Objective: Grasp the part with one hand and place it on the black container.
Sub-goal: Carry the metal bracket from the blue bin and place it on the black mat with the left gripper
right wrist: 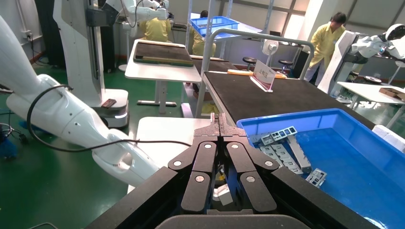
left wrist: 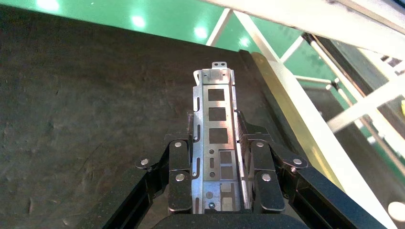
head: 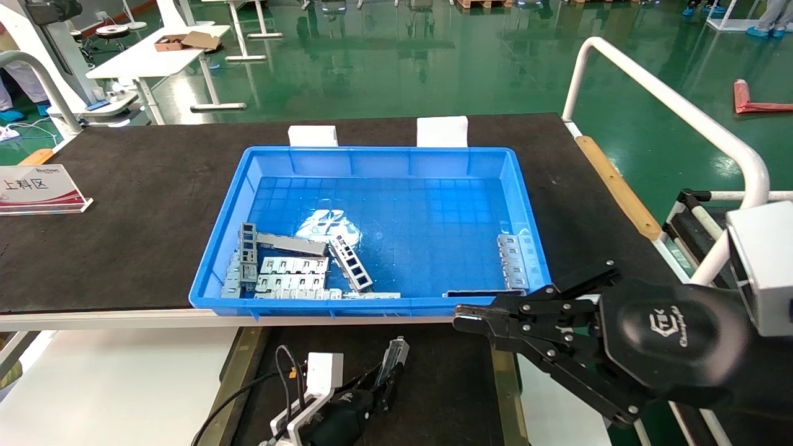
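A: Starting w/ head view: left tool (head: 391, 365) sits low, near the bottom edge, over the black container (head: 446, 384), w/ the part (head: 394, 355) sticking out of its tips. Arm body mostly cut off by the frame; only a white bracket and cables show.

B: Right tool (head: 474, 322)?

A: Near the blue bin's (head: 378, 155) front right corner, just above the container's brass strip (head: 503, 378). Fingers look together at the tips. Bin holds more grey metal pieces (head: 291, 272), piled front left, plus a few at the right wall; can't tell which are channel strips vs flat plates. Bin stands on the table (head: 124, 204).

B: Left wrist view?

A: Clearer. Left tool (left wrist: 219, 143) clamped on the part (left wrist: 216, 119), one finger (left wrist: 179, 157) on each side wall. Rectangular openings run along the strip; its near end is hidden under the tool body. Far end hangs over the black container surface (left wrist: 86, 105), brass strip (left wrist: 286, 109) just beside. Can't tell if the part touches the surface.

B: Right wrist view?

A: Right tool (right wrist: 219, 125) closed, tips meeting, nothing between them. Blue bin (right wrist: 334, 124) beyond it w/ pieces (right wrist: 286, 143) inside, partly cut off by the frame.
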Action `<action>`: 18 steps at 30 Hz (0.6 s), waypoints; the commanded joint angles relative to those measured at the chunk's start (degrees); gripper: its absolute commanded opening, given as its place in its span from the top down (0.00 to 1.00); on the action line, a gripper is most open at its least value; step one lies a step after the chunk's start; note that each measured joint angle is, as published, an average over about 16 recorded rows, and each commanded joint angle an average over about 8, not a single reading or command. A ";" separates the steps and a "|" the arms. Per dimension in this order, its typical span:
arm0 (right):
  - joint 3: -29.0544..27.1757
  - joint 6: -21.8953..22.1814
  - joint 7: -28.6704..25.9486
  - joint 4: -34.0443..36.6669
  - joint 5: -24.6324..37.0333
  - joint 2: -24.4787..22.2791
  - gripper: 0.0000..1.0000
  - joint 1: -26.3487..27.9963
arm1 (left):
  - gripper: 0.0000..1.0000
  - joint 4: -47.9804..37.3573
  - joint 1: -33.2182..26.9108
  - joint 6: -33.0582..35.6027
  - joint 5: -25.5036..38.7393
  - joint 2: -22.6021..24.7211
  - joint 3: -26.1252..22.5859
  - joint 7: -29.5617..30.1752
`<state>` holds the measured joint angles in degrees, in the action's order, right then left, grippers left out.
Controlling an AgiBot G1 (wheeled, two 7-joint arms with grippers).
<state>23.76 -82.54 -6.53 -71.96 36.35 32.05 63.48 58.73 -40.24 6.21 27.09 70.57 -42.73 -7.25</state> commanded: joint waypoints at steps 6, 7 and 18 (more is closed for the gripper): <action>0.00 0.00 0.00 0.00 0.00 0.00 1.00 0.00 | 1.00 -6.31 0.14 1.92 0.14 4.74 4.87 -2.41; 0.00 0.00 0.00 0.00 0.00 0.00 1.00 0.00 | 1.00 -7.06 0.08 2.23 0.21 5.15 5.46 -2.89; 0.00 0.00 0.00 0.00 0.00 0.00 1.00 0.00 | 1.00 -12.68 -1.15 3.68 -2.11 7.31 8.53 -5.92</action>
<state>23.76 -82.53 -6.53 -71.96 36.35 32.05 63.48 46.22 -41.40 9.76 24.82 77.79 -34.60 -13.08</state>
